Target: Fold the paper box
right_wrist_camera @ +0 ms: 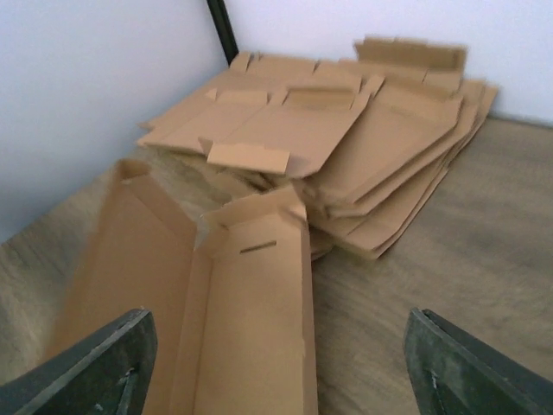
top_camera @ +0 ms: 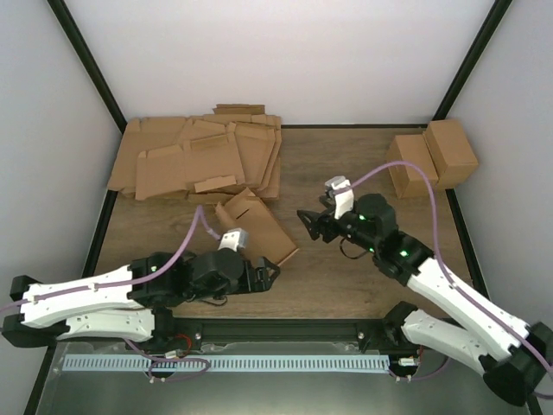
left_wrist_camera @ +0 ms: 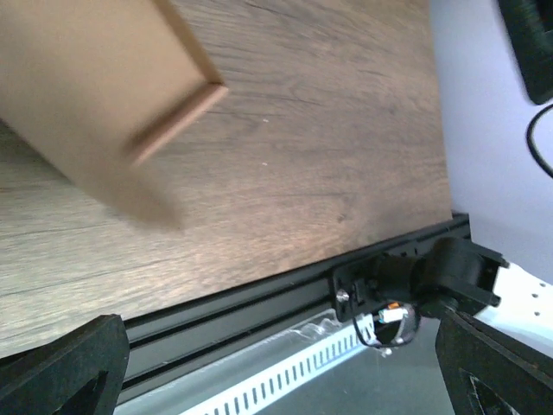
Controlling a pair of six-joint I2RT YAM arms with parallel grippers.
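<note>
Grippers first: left gripper [top_camera: 272,275] spread wide and empty, raised above the near end of the paper box [top_camera: 257,226]; right gripper [top_camera: 309,223] likewise spread and empty, just off its right side. Lying half-formed mid-table, long walls partly raised, one slotted end flap standing up, just in front of the stack of flat sheets [top_camera: 199,160]. Probably light, thin and springy: stiff across panels, weak at creases, apt to slide on the smooth table [top_camera: 346,277]. Best pinched at a wall's top edge near a corner, opposite side braced, never mid-panel.
</note>
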